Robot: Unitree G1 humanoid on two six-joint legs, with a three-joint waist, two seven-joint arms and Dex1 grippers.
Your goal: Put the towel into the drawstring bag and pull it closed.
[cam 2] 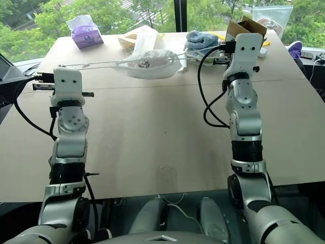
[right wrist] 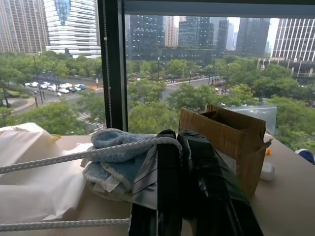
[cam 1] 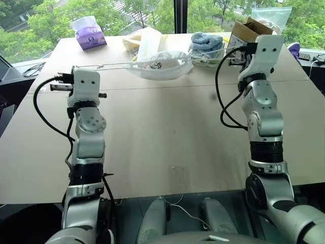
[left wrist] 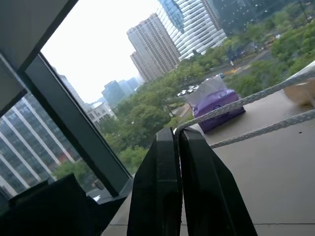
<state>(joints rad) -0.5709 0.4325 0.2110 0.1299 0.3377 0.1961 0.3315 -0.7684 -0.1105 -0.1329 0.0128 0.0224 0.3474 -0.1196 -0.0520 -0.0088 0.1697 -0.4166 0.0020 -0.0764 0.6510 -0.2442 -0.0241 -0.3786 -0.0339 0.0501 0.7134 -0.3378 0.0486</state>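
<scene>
Currently, on a tan table (cam 1: 167, 132) by a window: drawstring bag (cam 1: 160, 65), white thin fabric, bunched and bulging, hangs in the air over the far centre of the table, between the two claws. Left gripper (left wrist: 178, 135): fingers pressed together, clamped on a looped white cord (left wrist: 236, 103); in the head view that cord (cam 1: 109, 65) runs taut from this claw across to the bag's mouth. Right gripper (right wrist: 177, 140): fingers together, clamped on the other cord loop (right wrist: 74, 156), which runs off toward the bag on the robot's left of this claw. Both arms raised, spread wide, w/ the bag strung between them. Towel: not identifiable as a separate item; bag's bulge suggests contents, but can't tell what. Other items: purple tissue pack (cam 1: 90, 33), far side, beyond left claw; stack of folded blue towels (cam 1: 207, 44), just beyond the bag, nearer right claw; open cardboard box (right wrist: 224, 140) right behind right claw, w/ a clear plastic bag (cam 1: 271, 18) behind it; white and cream flat bags (cam 1: 144, 40) behind the drawstring bag.
</scene>
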